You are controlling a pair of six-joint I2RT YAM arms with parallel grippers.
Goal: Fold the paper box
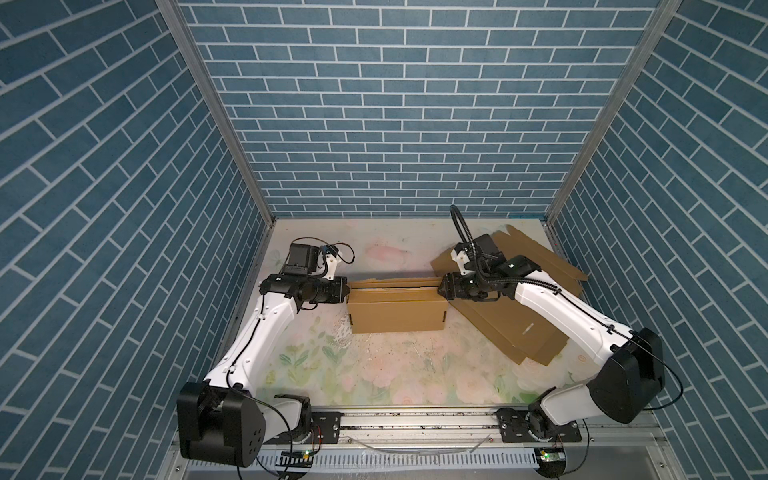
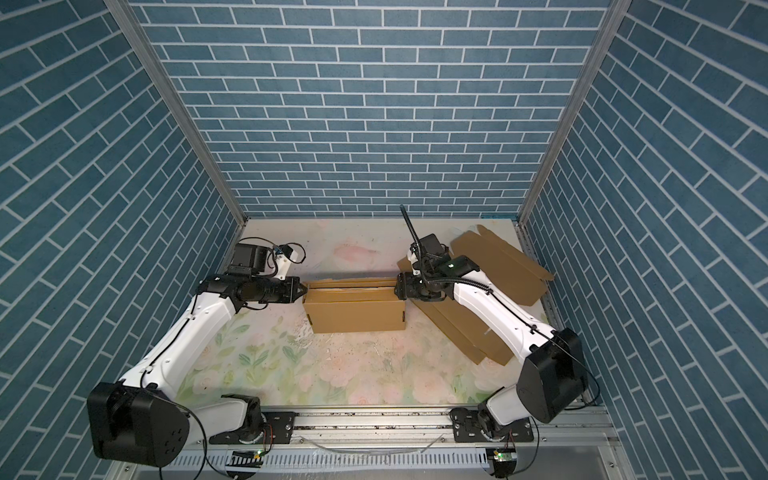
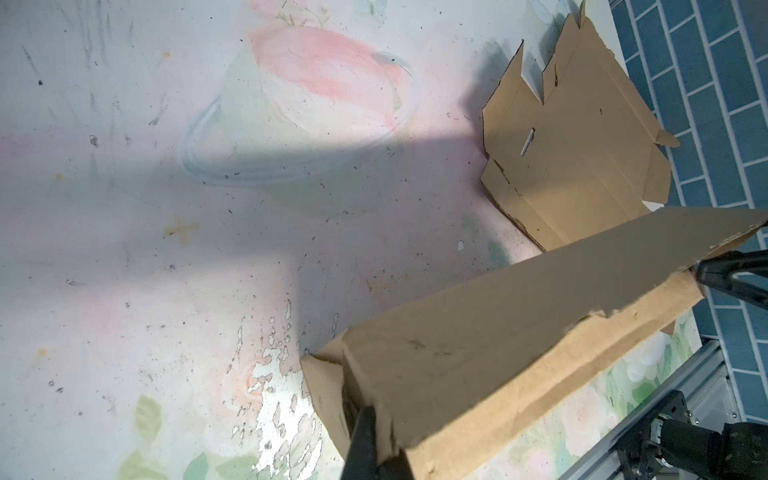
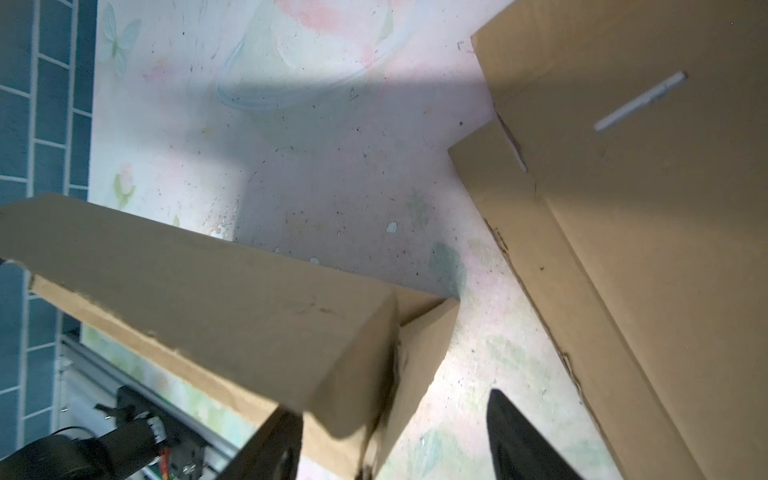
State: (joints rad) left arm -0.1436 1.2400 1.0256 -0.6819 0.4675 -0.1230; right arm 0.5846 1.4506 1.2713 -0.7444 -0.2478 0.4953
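Brown paper box (image 1: 397, 316) stands on the table (image 1: 395, 374). At its left end the left gripper (image 1: 344, 291) pinches the cardboard; at its right end the right gripper (image 1: 442, 289) has its jaws spread apart.

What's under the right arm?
Flat cardboard sheets overlapping on the table, beside the box. The arm covers their middle, so how many are stacked there cannot be told.
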